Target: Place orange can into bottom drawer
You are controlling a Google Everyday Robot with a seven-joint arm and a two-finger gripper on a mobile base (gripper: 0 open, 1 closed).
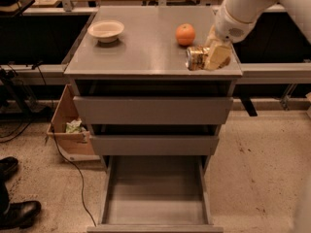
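The orange can [196, 58] lies on its side, its shiny silver end facing left, at the front right of the grey cabinet top [146, 52]. My gripper [214, 56] comes down from the upper right, and its pale fingers [218, 56] are closed around the can's right part. The can looks slightly raised off the top. The bottom drawer [156, 193] stands pulled out below, with a flat bare floor and low walls. The can is above and to the right of the drawer's middle.
A round orange fruit [185, 34] sits just behind the can. A white bowl [106, 30] sits at the back left. Two shut grey drawers [153, 109] lie above the open one. A cardboard box [68, 125] and cables stand at the left; black shoes [14, 212] show at the lower left.
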